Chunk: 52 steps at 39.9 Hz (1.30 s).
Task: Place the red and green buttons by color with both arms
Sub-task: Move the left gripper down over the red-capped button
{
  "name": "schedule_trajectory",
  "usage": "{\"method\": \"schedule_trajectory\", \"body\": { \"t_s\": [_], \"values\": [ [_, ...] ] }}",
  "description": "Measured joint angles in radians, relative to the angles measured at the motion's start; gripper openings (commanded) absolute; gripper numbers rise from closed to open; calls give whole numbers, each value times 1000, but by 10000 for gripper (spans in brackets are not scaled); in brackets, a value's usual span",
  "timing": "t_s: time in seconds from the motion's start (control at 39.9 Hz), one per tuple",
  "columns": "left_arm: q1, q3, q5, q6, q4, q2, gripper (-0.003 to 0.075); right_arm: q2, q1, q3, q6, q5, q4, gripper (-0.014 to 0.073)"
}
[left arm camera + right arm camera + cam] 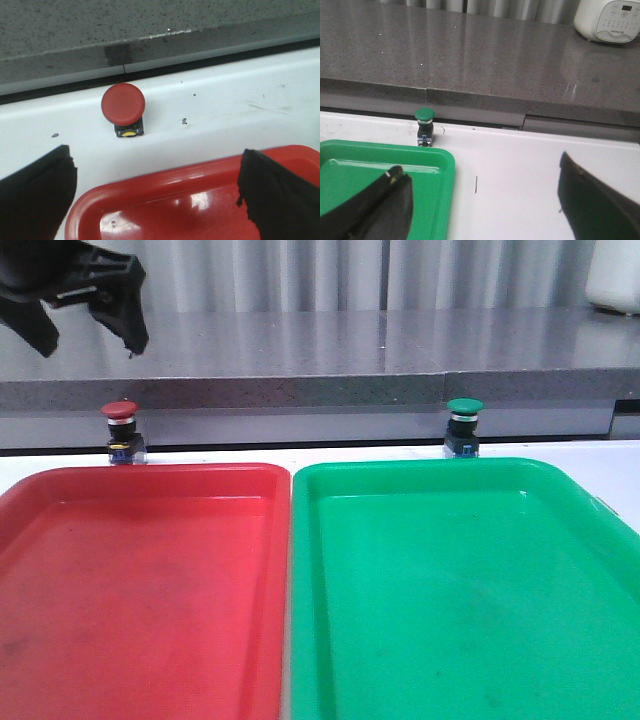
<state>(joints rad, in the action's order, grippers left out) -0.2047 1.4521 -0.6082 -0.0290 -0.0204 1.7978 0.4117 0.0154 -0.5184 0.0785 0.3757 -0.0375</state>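
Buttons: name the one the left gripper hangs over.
The red button, behind the red tray. The open left gripper hangs above it; the green button stands far to its right.

Green button (424,126) beside green tray (385,165)

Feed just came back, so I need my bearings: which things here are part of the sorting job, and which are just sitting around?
Part of the job:
red button
green button
red tray
green tray
left claw
right claw

Just sitting around:
white appliance on the grey counter
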Motion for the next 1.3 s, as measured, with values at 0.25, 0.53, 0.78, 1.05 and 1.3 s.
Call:
{"method": "schedule_trajectory", "body": {
  "t_s": [0.25, 0.53, 0.78, 1.05, 1.3],
  "values": [
    [60, 171, -28, 18, -56, 129, 616, 2, 0, 0, 0, 0, 0, 608],
    [77, 253, -16, 20, -54, 221, 616, 2, 0, 0, 0, 2, 0, 608],
    [77, 286, -16, 22, -54, 332, 615, 2, 0, 0, 0, 3, 0, 608],
    [77, 305, -26, 29, -54, 387, 397, 2, 0, 0, 0, 3, 0, 608],
    [77, 309, -43, 29, -54, 388, 113, 2, 0, 0, 0, 4, 0, 608]
  ]
}}
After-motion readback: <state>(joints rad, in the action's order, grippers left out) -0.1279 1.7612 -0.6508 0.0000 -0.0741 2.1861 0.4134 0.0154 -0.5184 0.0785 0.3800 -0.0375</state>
